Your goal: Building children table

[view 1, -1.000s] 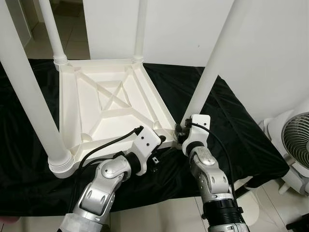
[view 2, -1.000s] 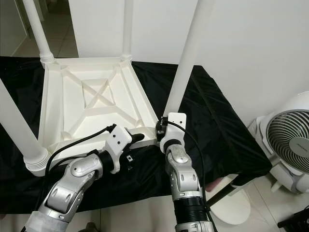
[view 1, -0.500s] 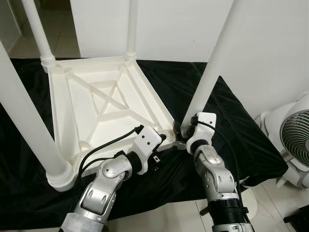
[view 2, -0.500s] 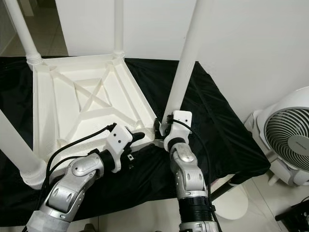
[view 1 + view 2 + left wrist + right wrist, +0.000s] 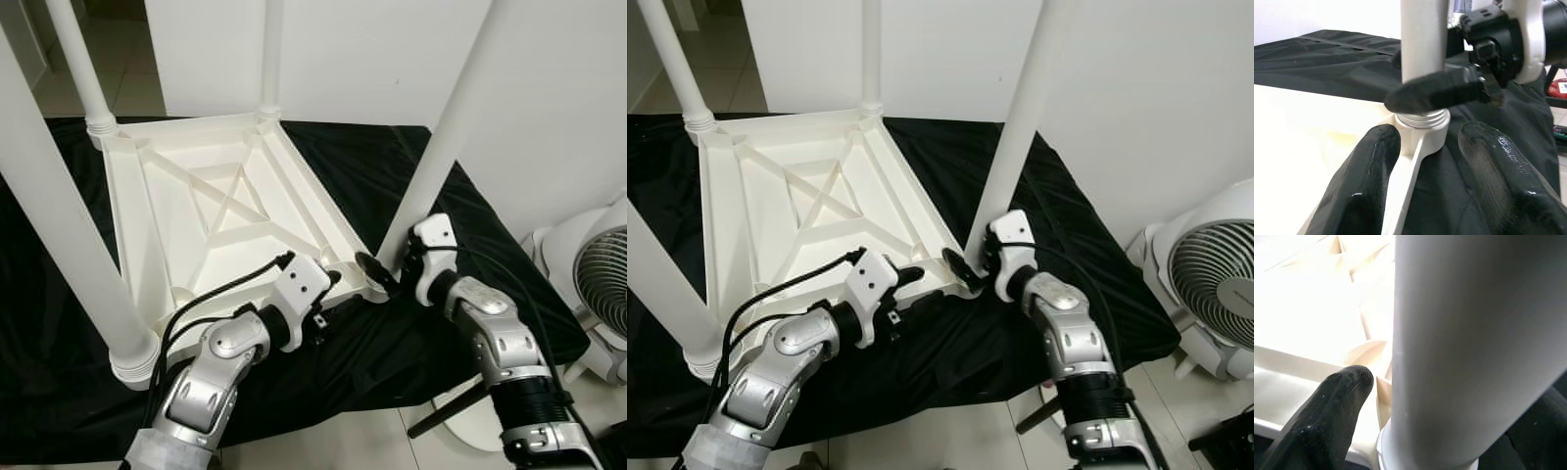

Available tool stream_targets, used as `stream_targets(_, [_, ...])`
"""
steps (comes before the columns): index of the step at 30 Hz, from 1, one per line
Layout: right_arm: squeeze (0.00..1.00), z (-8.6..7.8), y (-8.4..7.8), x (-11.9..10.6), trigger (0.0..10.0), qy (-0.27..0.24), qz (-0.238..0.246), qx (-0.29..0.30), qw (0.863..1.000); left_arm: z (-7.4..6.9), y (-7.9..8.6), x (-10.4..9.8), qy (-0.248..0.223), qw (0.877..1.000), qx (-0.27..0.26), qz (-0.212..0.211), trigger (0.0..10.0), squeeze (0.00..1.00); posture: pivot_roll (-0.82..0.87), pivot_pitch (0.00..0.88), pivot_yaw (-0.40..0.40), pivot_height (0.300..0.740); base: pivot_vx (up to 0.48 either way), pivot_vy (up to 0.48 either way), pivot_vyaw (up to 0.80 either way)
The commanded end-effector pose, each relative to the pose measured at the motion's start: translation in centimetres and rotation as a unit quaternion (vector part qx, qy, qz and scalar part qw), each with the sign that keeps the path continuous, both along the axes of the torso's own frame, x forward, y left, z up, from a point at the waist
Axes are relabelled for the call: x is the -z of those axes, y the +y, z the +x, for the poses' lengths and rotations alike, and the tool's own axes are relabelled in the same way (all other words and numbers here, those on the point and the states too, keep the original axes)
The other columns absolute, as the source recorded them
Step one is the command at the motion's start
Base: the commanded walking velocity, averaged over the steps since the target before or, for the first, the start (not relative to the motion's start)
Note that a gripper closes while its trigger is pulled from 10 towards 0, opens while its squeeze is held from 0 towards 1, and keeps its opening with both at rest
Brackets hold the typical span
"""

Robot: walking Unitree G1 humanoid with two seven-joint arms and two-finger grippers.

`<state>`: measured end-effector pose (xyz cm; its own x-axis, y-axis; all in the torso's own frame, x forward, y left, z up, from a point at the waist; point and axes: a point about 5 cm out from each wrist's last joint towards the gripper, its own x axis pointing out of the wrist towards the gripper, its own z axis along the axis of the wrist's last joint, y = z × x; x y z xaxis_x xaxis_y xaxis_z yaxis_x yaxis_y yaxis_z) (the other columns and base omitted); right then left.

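Observation:
The white children's table (image 5: 196, 225) lies upside down on a black cloth, all its legs pointing up. My right gripper (image 5: 387, 269) is at the foot of the near right leg (image 5: 441, 147), open around it just above the threaded collar (image 5: 1420, 120); one black finger (image 5: 1327, 416) stands clear of the leg (image 5: 1464, 333), the other is hidden behind it. My left gripper (image 5: 328, 299) sits at the table's near edge beside that corner. Its fingers (image 5: 1371, 161) stand open astride the rim (image 5: 1408, 171), with a gap on one side.
The black cloth (image 5: 392, 186) covers the low surface under the table. A white fan (image 5: 598, 284) stands on the floor to the right. The thick near left leg (image 5: 59, 225) rises close by my left arm. A white wall is behind.
My right arm has swung from in front of the near right leg round to its right side, the gripper staying at the leg's foot. The left gripper has stayed at the rim.

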<state>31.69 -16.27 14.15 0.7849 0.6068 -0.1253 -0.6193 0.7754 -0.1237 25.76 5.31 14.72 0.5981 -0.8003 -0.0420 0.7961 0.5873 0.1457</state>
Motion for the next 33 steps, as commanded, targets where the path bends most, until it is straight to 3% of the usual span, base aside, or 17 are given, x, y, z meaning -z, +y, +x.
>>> stream_targets(1, [0.00, 0.1, -0.4, 0.4, 10.0, 0.009, -0.012, -0.034, 0.999, 0.3, -0.1, 0.1, 0.003, 1.000, -0.021, 0.001, 10.0, 0.00, 0.09, 0.000, -0.082, 0.740, 0.000, 0.000, 0.00])
stream_targets(2, [0.00, 0.1, -0.4, 0.4, 10.0, 0.009, -0.012, -0.034, 0.999, 0.3, -0.1, 0.1, 0.003, 1.000, -0.021, 0.001, 10.0, 0.00, 0.09, 0.000, -0.082, 0.740, 0.000, 0.000, 0.00])
stream_targets(3, [0.00, 0.1, -0.6, 0.6, 5.6, 0.014, -0.017, -0.048, 0.999, 0.3, -0.1, 0.1, 0.003, 1.000, -0.019, 0.001, 10.0, 0.00, 0.09, 0.000, -0.082, 0.740, 0.000, 0.000, 0.00])
stream_targets(4, [0.00, 0.1, -0.9, 0.9, 3.9, 0.023, -0.015, -0.062, 0.998, 0.2, -0.1, 0.1, 0.002, 1.000, -0.018, 0.001, 10.0, 0.00, 0.09, 0.000, -0.082, 0.740, 0.000, 0.000, 0.00])
stream_targets(5, [0.00, 0.1, -0.9, 0.9, 3.9, 0.023, -0.015, -0.062, 0.998, 0.2, -0.1, 0.1, 0.002, 1.000, -0.018, 0.001, 10.0, 0.00, 0.09, 0.000, -0.082, 0.740, 0.000, 0.000, 0.00])
stream_targets(6, [0.00, 0.1, -1.0, 1.0, 0.0, 0.027, -0.015, -0.071, 0.997, 0.2, -0.1, 0.1, 0.002, 1.000, -0.016, 0.002, 10.0, 0.00, 0.09, 0.000, -0.081, 0.740, 0.000, 0.000, 0.00])
stream_targets(20, [0.00, 0.1, -0.3, 1.4, 0.0, 0.041, 0.010, -0.108, 0.993, 0.0, -0.2, 0.2, 0.006, 1.000, -0.008, 0.005, 10.0, 0.00, 0.09, 0.000, -0.084, 0.740, 0.000, 0.000, 0.00])
stream_targets(21, [0.00, 0.1, -0.1, 1.3, 9.8, 0.037, 0.014, -0.102, 0.994, 0.0, -0.2, 0.2, 0.006, 1.000, -0.007, 0.005, 10.0, 0.00, 0.09, 0.000, -0.085, 0.740, 0.000, 0.000, 0.00])
stream_targets(26, [0.00, 0.1, 1.2, 0.7, 10.0, 0.020, 0.036, -0.061, 0.997, -0.1, -0.3, 0.3, 0.008, 1.000, -0.006, 0.004, 10.0, 0.00, 0.09, 0.000, -0.086, 0.740, 0.000, 0.000, 0.00])
stream_targets(33, [0.00, 0.2, 1.8, 0.6, 10.0, 0.014, 0.048, -0.013, 0.999, -0.2, -0.4, 0.3, 0.010, 1.000, -0.006, 0.004, 10.0, 0.00, 0.09, 0.000, -0.088, 0.740, 0.000, 0.000, 0.00])
